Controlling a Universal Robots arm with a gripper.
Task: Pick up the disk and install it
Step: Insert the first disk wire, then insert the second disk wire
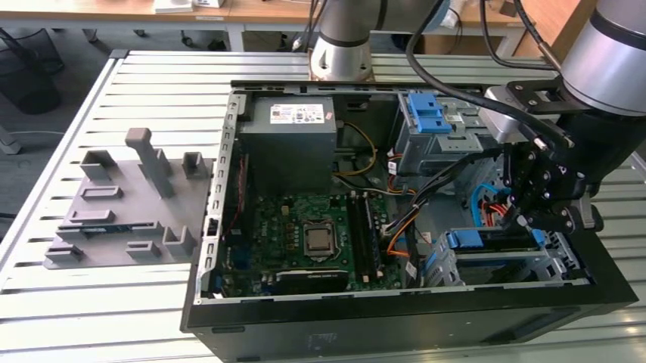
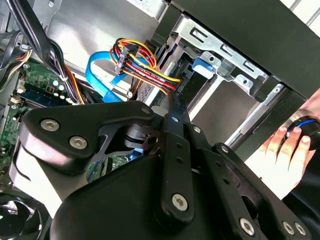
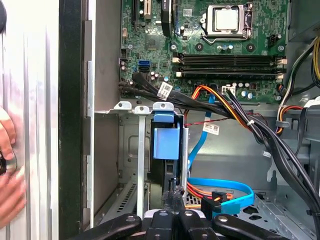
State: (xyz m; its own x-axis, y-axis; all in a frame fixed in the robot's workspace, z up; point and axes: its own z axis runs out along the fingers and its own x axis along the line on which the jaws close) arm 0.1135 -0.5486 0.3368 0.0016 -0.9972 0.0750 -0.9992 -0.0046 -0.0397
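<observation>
The disk (image 1: 495,242) sits edge-up in the lower drive bay at the front of the open computer case, on the exterior view's right. Its blue carrier end (image 3: 166,142) shows between the bay's metal walls in the first wrist view. My gripper (image 1: 535,225) hangs straight over the bay. Its two fingers (image 2: 173,117) are shut together into one narrow tip. That tip (image 3: 174,196) rests at the disk's dark upper edge, just short of the blue carrier end. Nothing shows between the fingers.
Red, yellow and blue cables (image 2: 135,62) run close beside the bay. Further back stand the grey power-supply box (image 1: 293,125) and a drive cage with blue latches (image 1: 429,113). The motherboard (image 1: 313,234) lies mid-case. A person's hand (image 2: 295,145) rests outside the case. A grey fixture (image 1: 121,204) stands on the exterior view's left.
</observation>
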